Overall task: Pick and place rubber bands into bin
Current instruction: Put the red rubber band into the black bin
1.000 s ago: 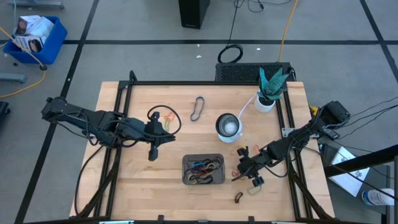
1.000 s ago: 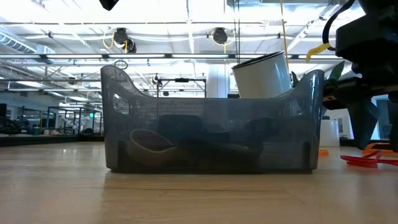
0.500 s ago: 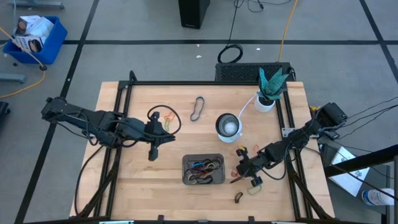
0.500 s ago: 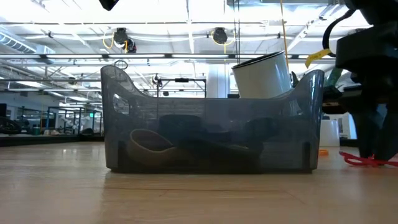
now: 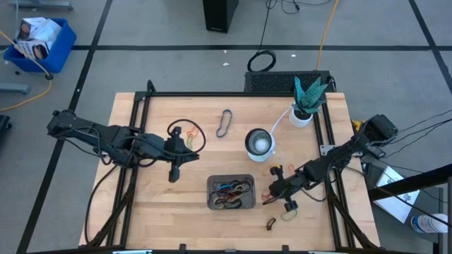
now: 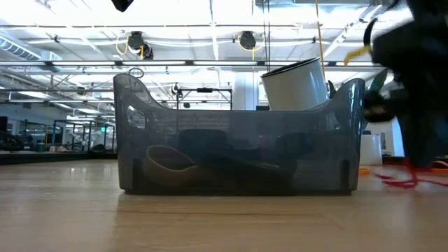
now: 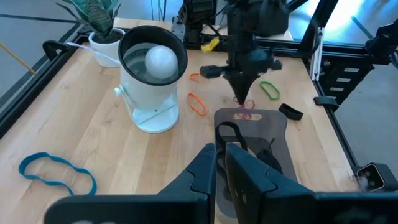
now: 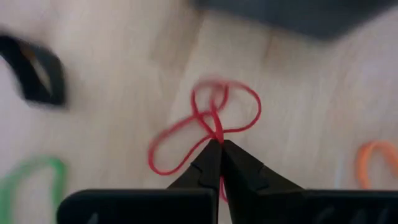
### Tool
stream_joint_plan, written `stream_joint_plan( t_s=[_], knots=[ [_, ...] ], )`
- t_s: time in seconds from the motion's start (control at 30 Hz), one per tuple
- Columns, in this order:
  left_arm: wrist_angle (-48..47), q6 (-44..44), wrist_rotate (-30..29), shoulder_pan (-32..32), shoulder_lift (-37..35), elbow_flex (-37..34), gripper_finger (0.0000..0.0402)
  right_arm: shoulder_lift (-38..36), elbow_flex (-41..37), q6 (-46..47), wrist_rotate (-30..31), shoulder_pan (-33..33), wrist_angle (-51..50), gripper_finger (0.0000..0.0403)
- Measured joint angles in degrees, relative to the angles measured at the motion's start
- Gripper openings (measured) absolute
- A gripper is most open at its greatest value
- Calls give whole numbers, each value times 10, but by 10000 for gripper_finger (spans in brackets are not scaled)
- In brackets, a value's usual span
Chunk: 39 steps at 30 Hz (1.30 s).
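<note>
Pinching a red rubber band (image 8: 214, 127) shut-jawed, the right gripper (image 8: 219, 144) is sitting beside the bin (image 5: 231, 192), well in from the worktop's front edge; next likely lifting it over the rim.

A robotics lab in a big industrial hall. The wooden table (image 5: 155, 212) stands in a black frame on a grey concrete floor (image 5: 141, 28) marked out with dark tape lines, with cables (image 5: 263, 61) running over it and a blue crate (image 5: 39, 42) of boxes off to one side. Two dark arms are mounted at the table's sides. Across the table, the low view shows a high ceiling with strip lights (image 6: 210, 14), exposed beams and pipes (image 6: 182, 64), hanging yellow cable reels (image 6: 136, 43), and rows of metal frames far behind.
</note>
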Motion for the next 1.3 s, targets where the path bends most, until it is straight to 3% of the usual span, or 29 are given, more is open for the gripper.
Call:
stream_joint_plan(
  t_s=[0.2, 0.4, 0.53, 0.67, 0.87, 1.07, 1.3],
  knots=[
    [0, 1, 0, 0, 0, 0, 42, -94, 2, 6, 12, 0, 3, 1],
    [0, 1, 0, 0, 0, 0, 42, -211, 2, 0, 116, 0, 12, 1],
    [0, 1, 0, 0, 0, 0, 42, -275, 2, -4, 217, 0, 110, 0],
    [0, 1, 0, 0, 0, 0, 42, -297, 26, -92, 241, -3, 169, 0],
    [0, 1, 0, 0, 0, 0, 42, -220, 188, -186, 241, -18, 54, 0],
    [0, 3, 0, 0, 0, 0, 42, -86, 368, -163, 237, -36, -126, 0],
    [0, 4, 0, 0, 0, 0, 42, 42, 416, -135, 118, -63, -176, 0]
  ],
)
